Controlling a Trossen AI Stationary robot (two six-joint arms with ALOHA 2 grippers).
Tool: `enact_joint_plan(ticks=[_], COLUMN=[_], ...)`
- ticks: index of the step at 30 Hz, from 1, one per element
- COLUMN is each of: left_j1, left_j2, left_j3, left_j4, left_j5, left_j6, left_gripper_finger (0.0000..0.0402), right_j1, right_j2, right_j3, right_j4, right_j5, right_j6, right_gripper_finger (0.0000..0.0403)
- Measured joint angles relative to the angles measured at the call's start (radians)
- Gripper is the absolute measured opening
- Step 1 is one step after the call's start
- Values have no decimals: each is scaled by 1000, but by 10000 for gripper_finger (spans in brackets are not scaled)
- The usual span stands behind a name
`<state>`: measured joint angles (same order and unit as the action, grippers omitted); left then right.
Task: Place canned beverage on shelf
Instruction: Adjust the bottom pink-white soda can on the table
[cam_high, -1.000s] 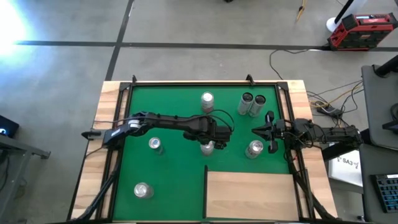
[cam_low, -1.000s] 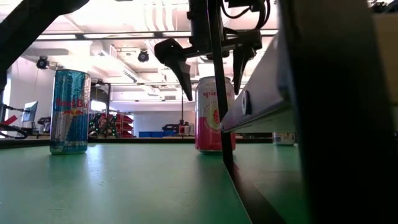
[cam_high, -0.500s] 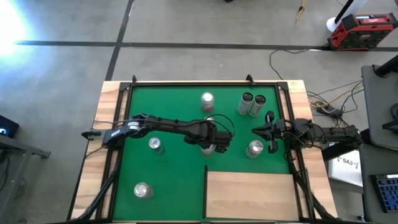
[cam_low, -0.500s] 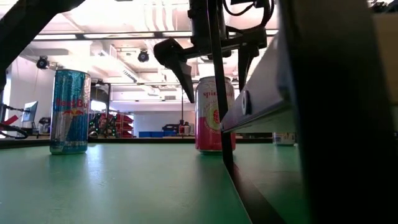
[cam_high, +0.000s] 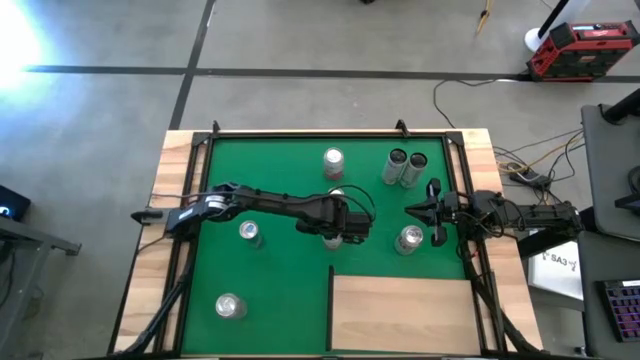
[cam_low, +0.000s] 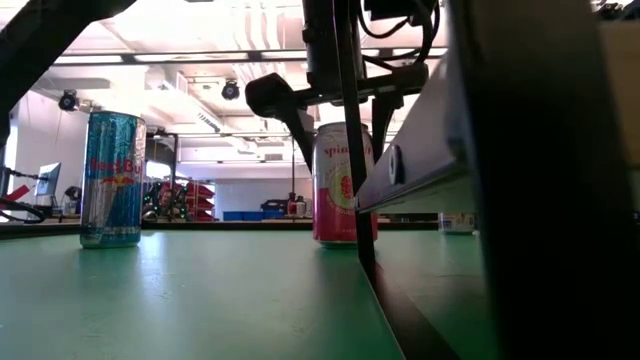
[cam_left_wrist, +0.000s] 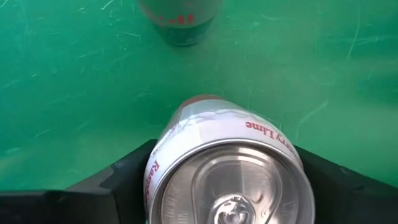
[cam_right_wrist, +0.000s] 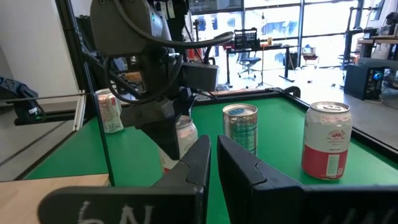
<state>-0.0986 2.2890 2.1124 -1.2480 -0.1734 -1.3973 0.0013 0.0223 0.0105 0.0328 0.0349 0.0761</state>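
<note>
The upright pink can (cam_low: 345, 185), near the green mat's (cam_high: 270, 290) middle just beyond the shelf's (cam_high: 405, 312) far edge, is straddled from above by the left gripper (cam_high: 340, 236), jaws closed on it from either side.

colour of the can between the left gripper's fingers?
Pink and white can; clearest in the low view.

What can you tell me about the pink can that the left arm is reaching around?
The pink can stands upright on the green mat, near its middle, just beyond the pale wooden shelf. It is a metal can with a pink and white label and a silver top with a pull tab. The left pincer is lowered over it, its dark fingers flanking both sides and closed on it.
</note>
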Motion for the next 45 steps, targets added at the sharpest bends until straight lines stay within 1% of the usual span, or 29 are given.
enact_joint_plan(ticks=[14,21,28,45], left_j1=[0,-4,-23,-93], left_j2=[-5,-6,38,45], left_j3=[3,109,241,243], left_j4=[18,-32,-105,-35], left_j5=[31,28,7,5], left_j6=[13,54,96,106], left_gripper_finger=[281,283,285,286], right_j1=[0,0,0,0], right_j2=[0,0,0,0], right_j3=[0,0,0,0], right_j4=[0,0,0,0], right_j5=[0,0,0,0], right_j6=[0,1,1,0], right_gripper_finger=[22,22,22,22])
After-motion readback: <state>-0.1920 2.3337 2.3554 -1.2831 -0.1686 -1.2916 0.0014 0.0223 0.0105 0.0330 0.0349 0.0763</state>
